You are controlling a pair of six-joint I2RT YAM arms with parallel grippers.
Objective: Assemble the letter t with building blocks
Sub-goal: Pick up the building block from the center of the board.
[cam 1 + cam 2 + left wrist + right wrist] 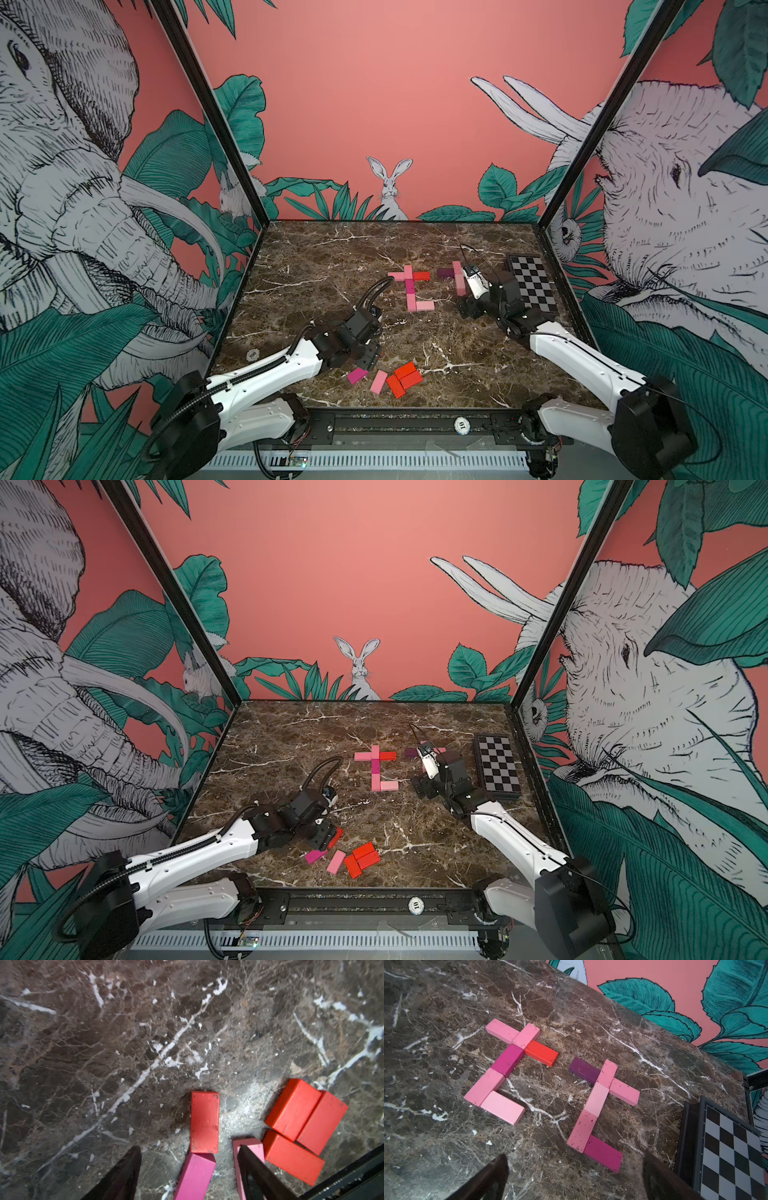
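Observation:
Two t shapes of building blocks lie flat mid-table: a left t (409, 286) (508, 1068) and a right t (457, 276) (598, 1097), the right one partly hidden behind my right arm in both top views. My right gripper (575, 1158) (466, 309) hovers open just in front of the right t's magenta foot block (604, 1154), holding nothing. Near the front edge my left gripper (189, 1148) (368, 361) is open astride a loose magenta block (195, 1176) (357, 375), with gaps on both sides. A red block (204, 1122) lies end to end with it. One finger overlaps a pink block (248, 1146).
Three red blocks (301, 1115) (404, 379) cluster right of the left gripper, close to the table's front rail (399, 419). A black-and-white checkered board (532, 286) (733, 1147) lies by the right wall, next to the right arm. Walls enclose three sides.

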